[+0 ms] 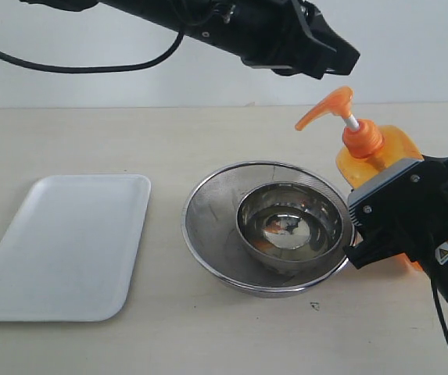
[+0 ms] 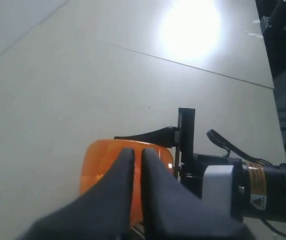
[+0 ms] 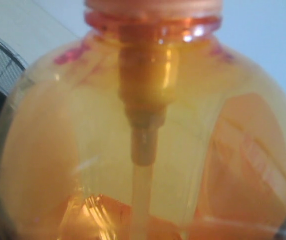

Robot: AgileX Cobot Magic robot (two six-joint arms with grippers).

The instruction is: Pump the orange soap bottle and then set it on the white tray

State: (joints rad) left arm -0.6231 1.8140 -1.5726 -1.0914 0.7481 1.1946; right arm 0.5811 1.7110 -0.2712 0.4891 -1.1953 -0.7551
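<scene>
Looks like the pump step: right gripper [image 1: 367,228] clamped on the orange soap bottle [image 1: 380,152], left gripper [image 1: 342,59] pinched together over the pump head [image 1: 329,105], so next up is a straight press down.

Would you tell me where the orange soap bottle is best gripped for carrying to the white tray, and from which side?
Take the orange soap bottle by its wide body below the shoulders, coming from the side away from the steel strainer, where the right gripper holds it now. The pump head on its thin white stem is narrow and likely gives, so a poor handle.
</scene>
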